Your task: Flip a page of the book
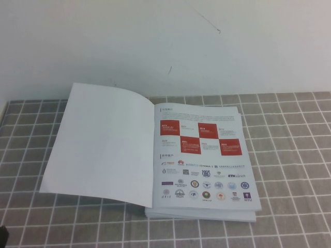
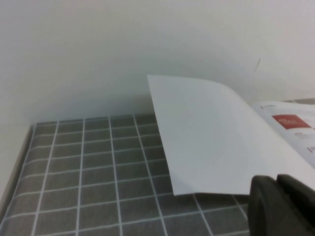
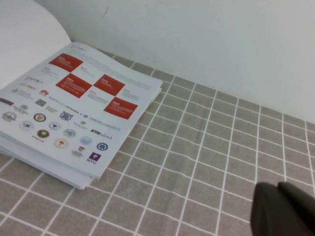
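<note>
High view: one book (image 1: 201, 163) lies open on the surface (image 1: 289, 155), which is covered in a grey cloth with a white grid. A white wall (image 1: 165, 41) stands behind. One page (image 1: 101, 144), plain white side up, is swung over to the robot's left of the spine; its outer edge floats above the cloth rather than lying flat. Exposed right-hand page: four red squares in a checker layout, with four rows of logos below. Thick stack of leaves under it, edges visible at the near side. Neither pincer is visible here; only a dark sliver at the bottom-left corner, can't tell what it is.

Left wrist view: left pincer (image 2: 283, 206) shows as dark bodywork in the lower corner of the frame, just beside the near edge of the white page (image 2: 211, 137). It looks apart from the page. Can't tell whether its fingers are apart or together. One red square of the book (image 2: 293, 123) peeks past the page.

Right wrist view: right pincer (image 3: 285, 209) is a dark shape over bare cloth, well apart from the book (image 3: 74, 113). Finger state: can't tell. A curved bit of the white page (image 3: 29, 34) shows at the corner, lifted off the printed page.
</note>
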You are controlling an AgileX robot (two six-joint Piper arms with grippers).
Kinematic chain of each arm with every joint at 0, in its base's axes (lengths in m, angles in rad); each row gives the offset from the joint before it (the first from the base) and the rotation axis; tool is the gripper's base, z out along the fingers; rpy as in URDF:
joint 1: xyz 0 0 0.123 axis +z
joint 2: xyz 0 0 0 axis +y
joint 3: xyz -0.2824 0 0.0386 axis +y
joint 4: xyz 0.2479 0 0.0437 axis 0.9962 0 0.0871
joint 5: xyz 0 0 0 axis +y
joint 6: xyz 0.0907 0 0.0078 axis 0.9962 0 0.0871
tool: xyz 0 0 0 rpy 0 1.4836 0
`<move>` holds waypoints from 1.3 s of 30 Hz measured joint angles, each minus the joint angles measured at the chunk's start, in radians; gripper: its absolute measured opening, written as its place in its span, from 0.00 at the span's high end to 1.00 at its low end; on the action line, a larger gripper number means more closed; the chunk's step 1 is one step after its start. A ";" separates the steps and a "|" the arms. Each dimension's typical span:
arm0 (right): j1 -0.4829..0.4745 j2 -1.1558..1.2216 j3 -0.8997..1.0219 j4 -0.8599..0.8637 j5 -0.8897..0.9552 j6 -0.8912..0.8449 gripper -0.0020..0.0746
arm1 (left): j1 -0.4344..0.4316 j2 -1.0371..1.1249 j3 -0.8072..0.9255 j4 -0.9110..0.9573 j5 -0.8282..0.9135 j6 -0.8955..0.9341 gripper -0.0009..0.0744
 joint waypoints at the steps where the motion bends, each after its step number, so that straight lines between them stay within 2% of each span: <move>1: 0.000 0.000 0.000 0.000 0.000 0.000 0.98 | 0.000 0.000 0.000 0.000 0.013 0.000 0.99; 8: 0.000 0.000 0.000 0.000 0.000 0.000 0.98 | 0.019 0.000 0.000 0.009 0.137 -0.013 0.99; 13: 0.000 0.000 0.000 0.000 0.000 0.000 0.98 | 0.030 0.000 -0.002 0.035 0.201 -0.201 0.99; 16: 0.000 0.000 0.000 0.000 0.000 0.000 0.98 | 0.042 0.000 -0.005 0.084 0.213 -0.235 0.99; 30: 0.000 0.000 0.000 0.000 0.000 0.002 0.98 | 0.142 0.000 -0.005 0.132 0.215 -0.237 0.99; 39: 0.000 0.000 0.000 0.000 0.000 0.002 0.98 | 0.150 0.000 -0.005 0.132 0.215 -0.213 0.99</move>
